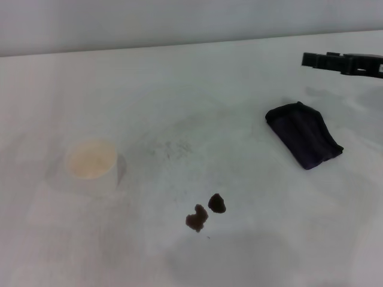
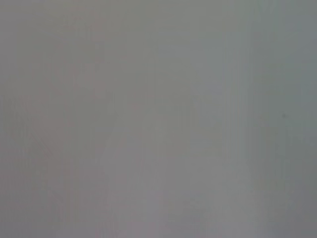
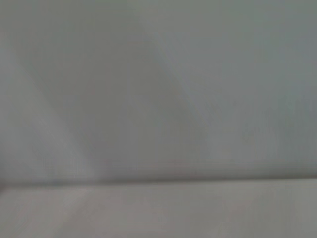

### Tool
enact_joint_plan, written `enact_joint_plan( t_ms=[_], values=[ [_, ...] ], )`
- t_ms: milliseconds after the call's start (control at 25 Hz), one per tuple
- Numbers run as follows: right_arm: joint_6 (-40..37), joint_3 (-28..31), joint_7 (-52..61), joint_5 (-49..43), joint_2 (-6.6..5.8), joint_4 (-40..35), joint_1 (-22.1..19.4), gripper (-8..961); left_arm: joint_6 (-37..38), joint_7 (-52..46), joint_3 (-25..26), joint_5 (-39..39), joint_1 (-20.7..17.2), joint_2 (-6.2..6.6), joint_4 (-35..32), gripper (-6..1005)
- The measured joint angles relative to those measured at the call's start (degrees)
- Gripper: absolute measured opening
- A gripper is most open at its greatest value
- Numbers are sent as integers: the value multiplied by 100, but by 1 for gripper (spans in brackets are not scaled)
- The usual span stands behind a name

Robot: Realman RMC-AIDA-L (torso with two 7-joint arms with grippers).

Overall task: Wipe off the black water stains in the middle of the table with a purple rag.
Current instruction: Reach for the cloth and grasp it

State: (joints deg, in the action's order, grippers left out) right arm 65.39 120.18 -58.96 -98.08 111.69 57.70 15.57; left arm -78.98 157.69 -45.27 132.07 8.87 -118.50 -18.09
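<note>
Two small black water stains (image 1: 206,212) sit on the white table (image 1: 179,89), slightly near of its middle. The purple rag (image 1: 304,134) lies as a thick dark bundle to the right of them, flat on the table. My right gripper (image 1: 311,60) enters from the right edge, above and beyond the rag, apart from it. My left gripper is out of view. Both wrist views show only plain grey surface.
A white paper cup (image 1: 91,162) stands at the left of the table, well clear of the stains. Faint grey speckled smudges (image 1: 170,146) mark the table between cup and rag. A grey wall (image 1: 179,21) runs behind the table's far edge.
</note>
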Motion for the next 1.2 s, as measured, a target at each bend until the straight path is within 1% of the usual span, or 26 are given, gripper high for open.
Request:
enact_joint_plan(
  t_ms=[160, 320, 360, 440, 520, 600, 640, 800, 920, 1040, 1200],
  values=[
    [302, -13, 1607, -1959, 68, 1236, 282, 868, 9, -39, 16, 3, 30, 13, -144, 876],
    [941, -18, 2694, -3244, 81, 1954, 723, 868, 50, -132, 121, 6, 126, 55, -157, 876],
    [1091, -22, 2893, -3540, 83, 2054, 858, 868, 69, -136, 132, 6, 152, 71, -146, 877],
    [1431, -71, 3267, -4234, 128, 2149, 1177, 868, 142, -140, 134, 7, 206, 95, -139, 877],
    [1699, -201, 3520, -4875, 224, 2150, 1479, 868, 205, -139, 134, 3, 260, 98, -161, 877],
    [1859, -422, 3725, -5478, 330, 2126, 1697, 868, 229, -125, 135, 0, 345, 99, -169, 877],
    [1894, -611, 3872, -5693, 351, 2124, 1764, 868, 238, -125, 136, 1, 379, 99, -169, 877],
    [1934, -1395, 4430, -6023, 350, 2035, 1947, 869, 333, -131, 142, 5, 516, 94, -169, 877],
    [1884, -1884, 4692, -6109, 353, 1696, 2181, 869, 418, -132, 148, 3, 526, 98, -165, 876],
    [1741, -2120, 4766, -6123, 354, 1236, 2336, 868, 447, -129, 150, -4, 529, 89, -164, 876],
    [1357, -2304, 4783, -6133, 361, 548, 2519, 868, 450, -113, 151, -4, 532, 69, -164, 876]
  ],
)
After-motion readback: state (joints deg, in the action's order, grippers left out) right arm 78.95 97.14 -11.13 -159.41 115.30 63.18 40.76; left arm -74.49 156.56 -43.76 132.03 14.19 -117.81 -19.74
